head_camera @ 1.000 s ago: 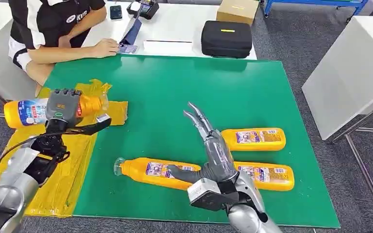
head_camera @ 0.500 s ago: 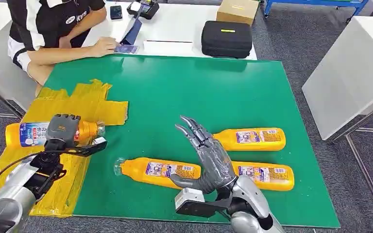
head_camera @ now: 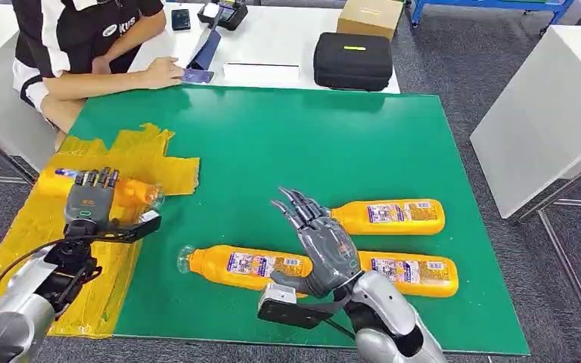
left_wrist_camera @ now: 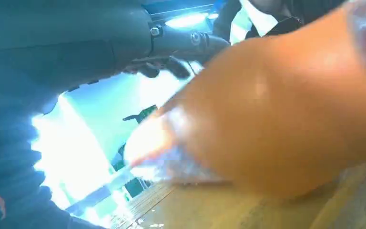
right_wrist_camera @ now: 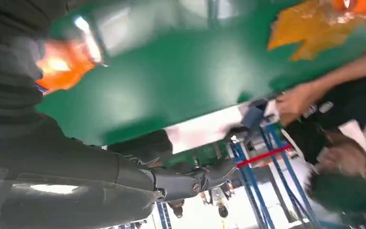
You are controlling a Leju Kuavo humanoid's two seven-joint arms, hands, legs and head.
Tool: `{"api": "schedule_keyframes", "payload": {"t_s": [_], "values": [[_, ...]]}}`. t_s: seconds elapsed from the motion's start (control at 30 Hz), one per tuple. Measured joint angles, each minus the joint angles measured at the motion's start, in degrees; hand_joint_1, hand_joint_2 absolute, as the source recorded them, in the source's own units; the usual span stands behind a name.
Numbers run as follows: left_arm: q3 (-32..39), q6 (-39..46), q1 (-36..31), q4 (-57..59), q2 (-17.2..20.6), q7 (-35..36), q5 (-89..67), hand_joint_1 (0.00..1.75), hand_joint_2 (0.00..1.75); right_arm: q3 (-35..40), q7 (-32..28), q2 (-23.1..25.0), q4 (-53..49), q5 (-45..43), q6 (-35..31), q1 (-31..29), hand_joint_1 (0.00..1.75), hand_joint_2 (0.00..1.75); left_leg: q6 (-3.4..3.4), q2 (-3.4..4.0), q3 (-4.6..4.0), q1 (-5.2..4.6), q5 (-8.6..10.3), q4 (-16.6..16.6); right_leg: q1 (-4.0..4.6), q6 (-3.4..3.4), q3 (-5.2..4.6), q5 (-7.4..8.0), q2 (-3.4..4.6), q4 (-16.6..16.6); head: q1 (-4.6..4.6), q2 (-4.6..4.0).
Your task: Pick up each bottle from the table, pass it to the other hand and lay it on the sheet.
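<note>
An orange bottle [head_camera: 138, 192] with a blue-white label lies on the yellow sheet [head_camera: 98, 280] at the table's left edge. My left hand [head_camera: 91, 203] rests over it with fingers stretched out and thumb spread; the bottle [left_wrist_camera: 276, 109] lies on the sheet, and light shows between it and my fingers [left_wrist_camera: 181, 43]. Three more orange bottles lie on the green mat [head_camera: 272, 136]: a near one [head_camera: 246, 265], one at the right [head_camera: 389, 217] and one in front of that [head_camera: 412, 274]. My right hand [head_camera: 318, 242] hovers open between them, fingers spread, holding nothing.
A person sits at the far left with a forearm [head_camera: 113, 82] on the white table behind the mat. A black case [head_camera: 352, 60] and a cardboard box [head_camera: 369, 15] stand there. A white table [head_camera: 545, 113] stands to the right.
My left hand has come down with the bottle from above the sheet, and the bottle now lies on it under straightened fingers. My right hand has lowered toward the near bottle.
</note>
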Motion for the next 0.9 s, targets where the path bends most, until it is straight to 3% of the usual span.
{"api": "schedule_keyframes", "payload": {"t_s": [0.4, 0.6, 0.9], "values": [[3.41, 5.11, -0.37, -0.55, -2.6, -1.0, 0.0, 0.0, 1.75, 0.31, 4.53, 0.11, 5.75, 3.21, 1.08, -1.59, 0.0, 1.75, 0.0, 0.01, 0.0, 0.0, 0.0, 0.0, 0.0, 0.02, -0.02, 0.02, 0.01, 0.0, 0.0, 0.0], [7.38, 9.6, -1.44, -3.25, -5.63, -7.34, 6.35, 0.0, 1.75, 0.31, 5.99, 0.48, 8.88, 5.07, 1.08, -2.07, 0.0, 1.75, 0.0, -0.05, -0.01, 0.0, 0.02, 0.01, 0.0, 0.02, -0.01, 0.02, -0.03, 0.0, -0.02, 0.0], [12.09, 6.93, -1.95, -13.3, -10.62, -16.7, 19.08, 0.0, 1.75, 0.83, 6.06, 2.58, 15.63, 6.69, 0.9, -3.73, 0.0, 1.75, 0.0, -0.04, -0.01, -0.01, 0.02, 0.01, 0.01, 0.02, 0.04, 0.03, -0.03, 0.0, -0.02, 0.0]]}}
